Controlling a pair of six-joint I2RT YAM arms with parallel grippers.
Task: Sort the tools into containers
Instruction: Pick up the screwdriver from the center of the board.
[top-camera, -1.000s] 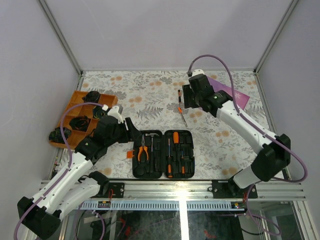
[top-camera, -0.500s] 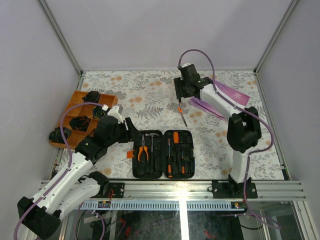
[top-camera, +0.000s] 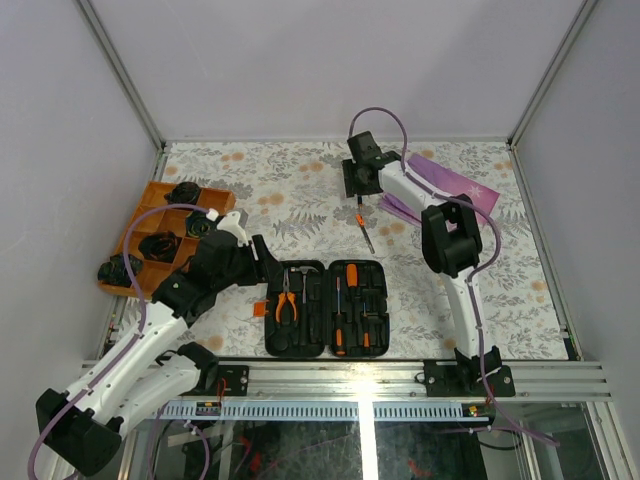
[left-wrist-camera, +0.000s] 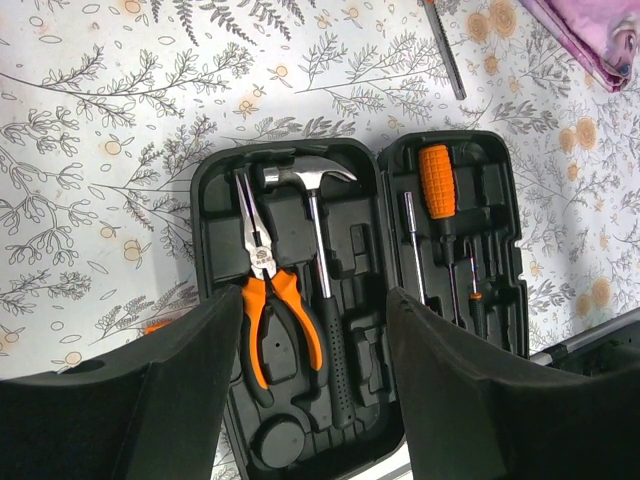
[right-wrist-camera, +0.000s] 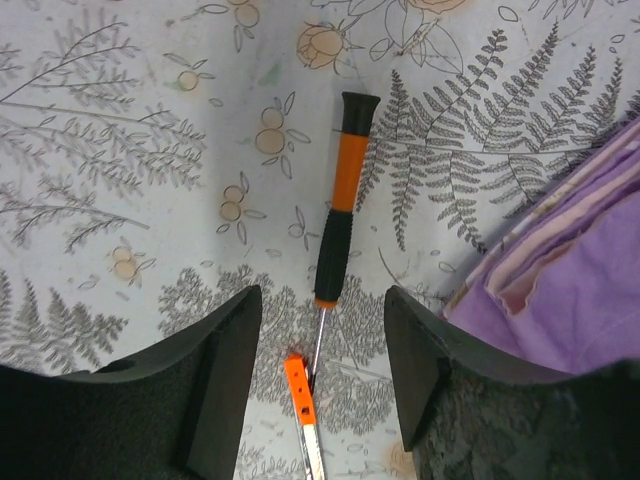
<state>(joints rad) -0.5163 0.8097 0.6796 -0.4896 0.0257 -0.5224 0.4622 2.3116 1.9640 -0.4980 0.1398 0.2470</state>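
Screwdriver (right-wrist-camera: 338, 215) framed by the right claw (right-wrist-camera: 320, 370)
Its long axis is seen running forward between the parted, empty jaws; the left claw (left-wrist-camera: 315, 305), also parted, is placed farther off.

Pale grey walls (top-camera: 300, 70) enclose a floral-patterned tabletop (top-camera: 300, 190) edged by an aluminium rail (top-camera: 330, 376).

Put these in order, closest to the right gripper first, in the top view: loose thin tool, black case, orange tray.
1. The loose thin tool: just nearward of the right gripper.
2. The black case: farther toward the near edge.
3. The orange tray: far off at the left edge.
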